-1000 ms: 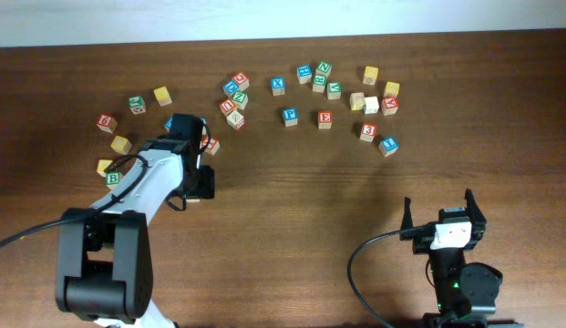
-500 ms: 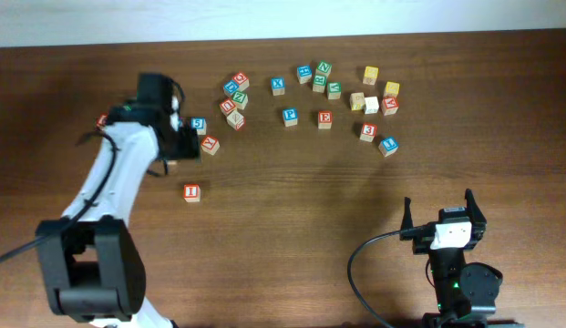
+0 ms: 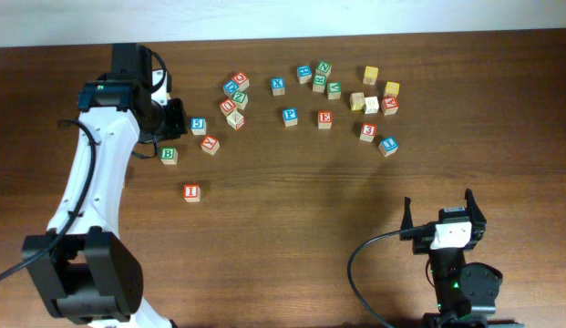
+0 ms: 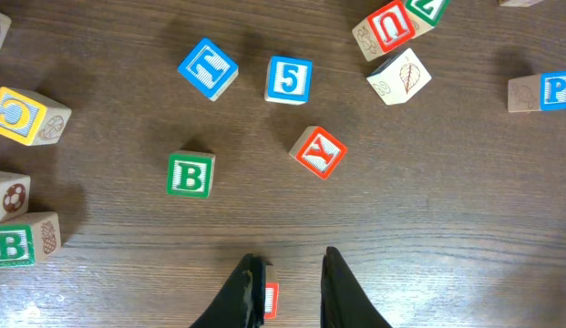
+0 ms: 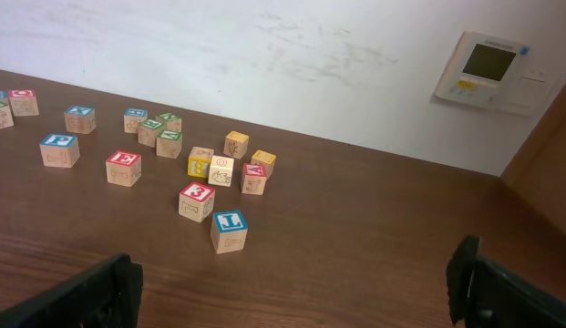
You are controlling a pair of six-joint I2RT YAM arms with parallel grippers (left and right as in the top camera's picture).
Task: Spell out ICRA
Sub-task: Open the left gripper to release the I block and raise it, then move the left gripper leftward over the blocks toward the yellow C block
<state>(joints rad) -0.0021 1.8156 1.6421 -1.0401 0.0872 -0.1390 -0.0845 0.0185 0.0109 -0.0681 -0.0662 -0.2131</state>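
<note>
White-shelled left arm (image 3: 82,178), black joints (image 3: 128,62), black cables (image 3: 355,260)

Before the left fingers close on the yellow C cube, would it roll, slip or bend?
The yellow C cube looks like solid wood, so it is probably stiff and light. Its flat faces and square edges suggest it will slide, not roll, on the smooth table. It lies turned at an angle, so a push off-centre may spin it.

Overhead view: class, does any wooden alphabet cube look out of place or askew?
The red-printed "I" wooden cube sits alone on the brown table, apart from the scattered cubes. A red-printed cube beside the blue "5" cube lies turned diagonally. Nothing looks damaged.
</note>
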